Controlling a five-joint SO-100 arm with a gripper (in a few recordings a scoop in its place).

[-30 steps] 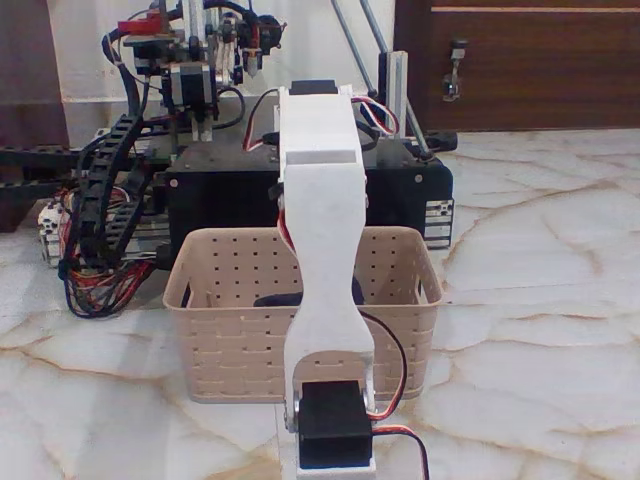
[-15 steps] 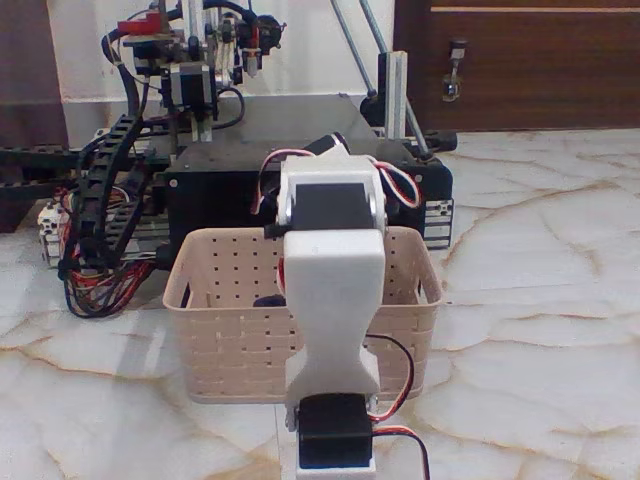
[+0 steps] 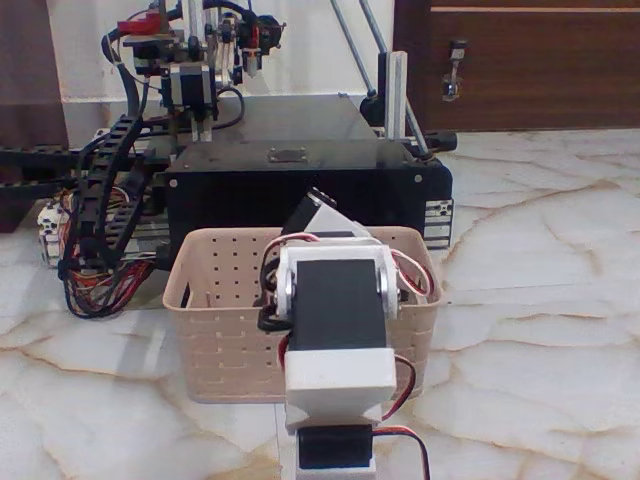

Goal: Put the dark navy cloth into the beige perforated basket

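Note:
The beige perforated basket (image 3: 215, 330) stands on the marble floor at the middle of the fixed view. My white arm (image 3: 336, 375) is folded low in front of it, with a black servo (image 3: 336, 300) facing the camera. Behind the servo, a white and black wrist part (image 3: 318, 213) pokes up over the basket's back rim. The arm hides the gripper's fingers, so I cannot tell how the jaws stand. I cannot make out the dark navy cloth. A small dark shape (image 3: 268, 318) at the arm's left edge inside the basket could be cloth or cable.
A big black machine box (image 3: 300, 185) with rails, motors and cable chains (image 3: 105, 200) stands right behind the basket. A wooden door (image 3: 520, 60) is at the back right. Marble floor (image 3: 540, 330) spreads to the right and to the front left.
The arm has folded down from standing tall over the basket. Its upper link dropped low and the elbow servo now sits in front of the basket.

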